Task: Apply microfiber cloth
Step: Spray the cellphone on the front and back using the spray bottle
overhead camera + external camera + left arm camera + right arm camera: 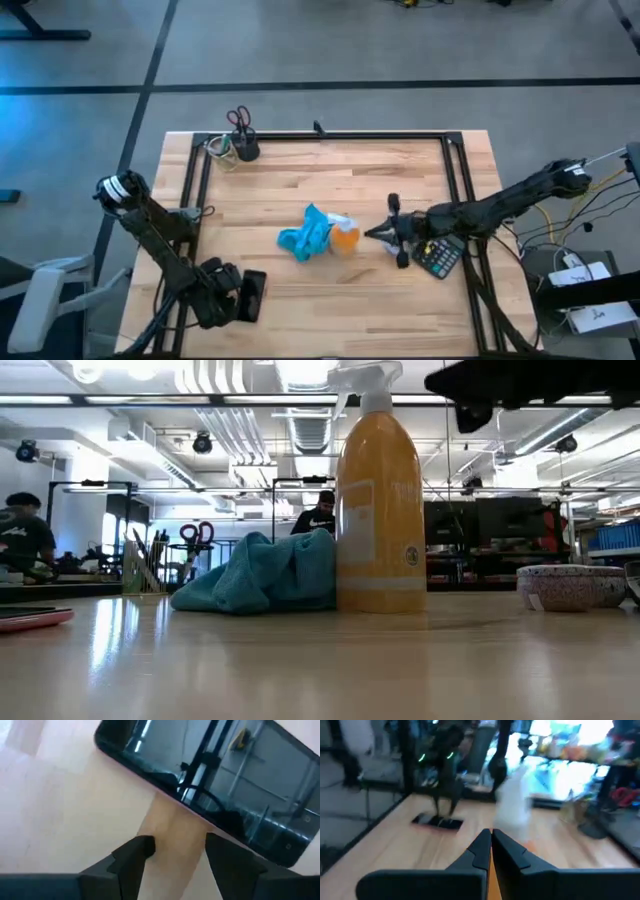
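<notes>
The soft turquoise-blue microfiber cloth [306, 236] lies crumpled near the middle of the light wooden table [330, 170]. In the high view its long axis runs slantwise, from a bunched end toward the front left to a thinner tail reaching back toward the right. From the low view it is a rumpled heap [262, 574] with no flat edge showing. Its right side touches the orange plastic spray bottle with a white trigger head [379, 500], which stands upright just beside it; the round label on the bottle is too small to read.

To the right of the bottle hovers the right gripper [386, 232], its dark fingers [481, 848] pressed together tip to tip and holding nothing, pointing toward the bottle and cloth. A black calculator [438, 257] lies under that arm near the table's right rail.

The left gripper [228, 297] sits at the front left corner, well apart from the cloth, its fingers [138, 849] spread apart over bare wood just beside a black glossy phone [210, 795].

Bare wood stretches behind the cloth to the back rail, where a dark cup holding scissors [243, 135] stands at the back left. A speckled bowl [572, 586] shows at the right in the low view.
</notes>
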You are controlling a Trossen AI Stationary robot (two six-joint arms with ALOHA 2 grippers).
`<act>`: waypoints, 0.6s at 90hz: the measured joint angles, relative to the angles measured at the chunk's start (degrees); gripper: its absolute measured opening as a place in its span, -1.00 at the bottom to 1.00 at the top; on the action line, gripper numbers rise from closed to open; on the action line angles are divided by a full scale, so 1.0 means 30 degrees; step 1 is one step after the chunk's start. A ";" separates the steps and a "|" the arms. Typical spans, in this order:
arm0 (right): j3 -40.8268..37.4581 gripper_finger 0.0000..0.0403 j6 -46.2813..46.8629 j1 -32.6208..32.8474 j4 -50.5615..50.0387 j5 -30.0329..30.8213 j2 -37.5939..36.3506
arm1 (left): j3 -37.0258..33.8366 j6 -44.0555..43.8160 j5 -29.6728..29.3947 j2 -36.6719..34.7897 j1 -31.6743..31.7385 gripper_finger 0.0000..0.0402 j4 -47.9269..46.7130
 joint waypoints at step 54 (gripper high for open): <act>0.8149 -1.00 -0.4055 0.3413 -0.2408 0.0463 1.0173 | -0.0515 0.4642 -0.3146 0.0505 0.1364 -0.09 0.2738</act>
